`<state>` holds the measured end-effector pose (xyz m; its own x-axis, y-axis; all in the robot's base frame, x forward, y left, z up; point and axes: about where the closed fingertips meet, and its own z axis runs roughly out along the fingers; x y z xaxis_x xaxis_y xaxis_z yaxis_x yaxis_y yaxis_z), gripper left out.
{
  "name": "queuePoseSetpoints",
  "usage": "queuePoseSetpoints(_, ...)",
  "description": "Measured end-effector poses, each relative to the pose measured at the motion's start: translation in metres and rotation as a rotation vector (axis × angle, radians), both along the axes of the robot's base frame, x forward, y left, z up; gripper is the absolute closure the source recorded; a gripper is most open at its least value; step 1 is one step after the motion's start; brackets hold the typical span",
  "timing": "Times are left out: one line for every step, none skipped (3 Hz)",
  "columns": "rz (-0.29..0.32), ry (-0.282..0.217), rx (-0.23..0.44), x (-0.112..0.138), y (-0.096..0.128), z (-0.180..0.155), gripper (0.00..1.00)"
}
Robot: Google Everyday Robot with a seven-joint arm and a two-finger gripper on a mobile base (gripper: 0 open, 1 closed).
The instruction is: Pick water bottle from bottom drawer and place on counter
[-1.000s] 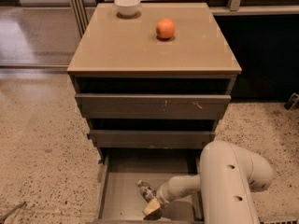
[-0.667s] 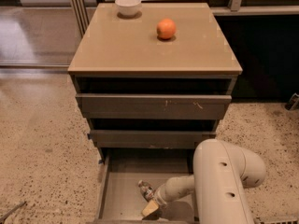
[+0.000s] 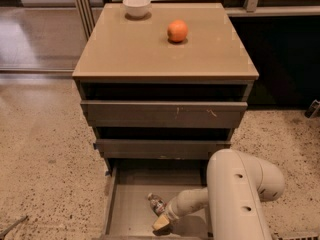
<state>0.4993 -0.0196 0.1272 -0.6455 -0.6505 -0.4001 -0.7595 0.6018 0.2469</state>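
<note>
the gripper (image 3: 161,224) has barely shifted, still low in the bottom drawer (image 3: 127,214) just beside the lying water bottle (image 3: 156,204); whether it is spread or closed cannot be told. the grasp looks unfinished, nothing lifted toward the counter (image 3: 150,54).

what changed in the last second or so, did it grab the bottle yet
Very little. The arm's thick white elbow shifted slightly left. The gripper stayed low in the bottom drawer, close beside the water bottle, which lies on the drawer floor where it was; no lift is visible. The orange and bowl on the counter have not moved.
</note>
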Motion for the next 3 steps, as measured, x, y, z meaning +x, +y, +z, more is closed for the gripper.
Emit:
queuePoseSetpoints(0.0, 0.0, 0.0, 0.0, 0.0, 0.0, 0.33)
queuePoseSetpoints(0.0, 0.0, 0.0, 0.0, 0.0, 0.0, 0.56)
queuePoseSetpoints(0.0, 0.0, 0.0, -0.0001, 0.0001, 0.0, 0.79)
